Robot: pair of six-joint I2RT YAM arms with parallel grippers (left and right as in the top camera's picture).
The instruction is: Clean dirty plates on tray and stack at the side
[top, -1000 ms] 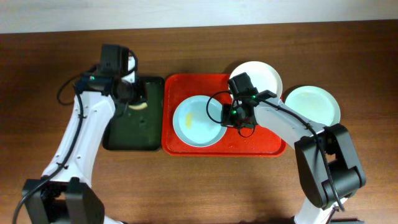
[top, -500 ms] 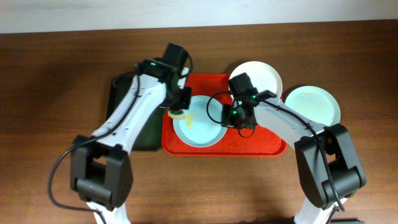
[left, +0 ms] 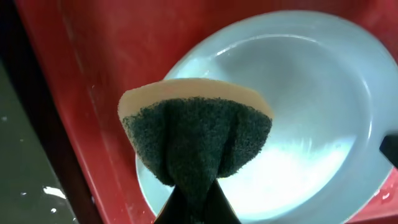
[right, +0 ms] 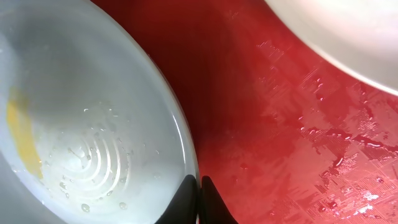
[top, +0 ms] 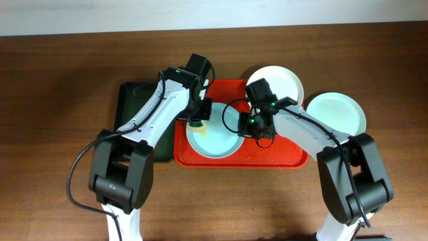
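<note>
A pale blue plate [top: 217, 134] lies on the red tray [top: 281, 157]. It has a yellow smear [right: 18, 127] on its far side in the right wrist view. My left gripper [top: 198, 115] is shut on a yellow sponge with a dark green scouring face [left: 196, 134], held at the plate's [left: 311, 93] left part. My right gripper [top: 242, 126] is shut on the plate's right rim [right: 180, 143], fingers [right: 199, 186] pinching it. A white plate [top: 279, 82] rests at the tray's back right corner. A pale green plate [top: 336, 110] lies on the table to the right.
A dark green tray [top: 134, 114] lies just left of the red tray, partly under my left arm, and shows wet spots in the left wrist view [left: 18, 162]. Water drops lie on the red tray floor [right: 323, 137].
My left arm swung right from the dark green tray to the pale blue plate, carrying the sponge. My right gripper stayed on the plate's rim.
</note>
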